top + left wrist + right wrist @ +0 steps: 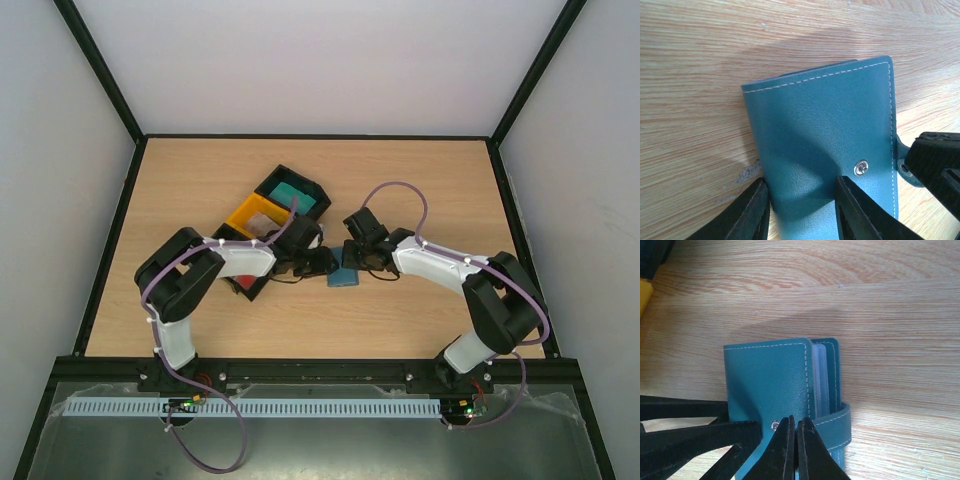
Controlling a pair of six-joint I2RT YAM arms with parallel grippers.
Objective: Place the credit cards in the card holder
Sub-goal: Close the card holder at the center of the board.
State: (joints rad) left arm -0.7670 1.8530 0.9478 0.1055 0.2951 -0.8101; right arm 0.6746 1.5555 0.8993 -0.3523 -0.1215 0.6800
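Where the two arms meet near the middle of the table (pixel 200 180), the blue wallet (pixel 767 380) lies on bare wood, its covers slightly apart and pale clear sleeves (pixel 819 375) showing between them. Whether any card sits in those sleeves cannot be told. Its strap (pixel 835 422) curls round the open edge.

The left gripper (pixel 800 180) stands partly open astride the wallet's left edge, one finger against its side and the other over its face; a firm hold cannot be confirmed. The right gripper (pixel 794 421) has its tips pressed together at the snap edge.

Behind and to the left, a black tray (pixel 318 190) holds a teal stack (pixel 290 192), with a yellow tray (pixel 240 213) just beside it. Open wood lies to the right and the table's edges are well off.
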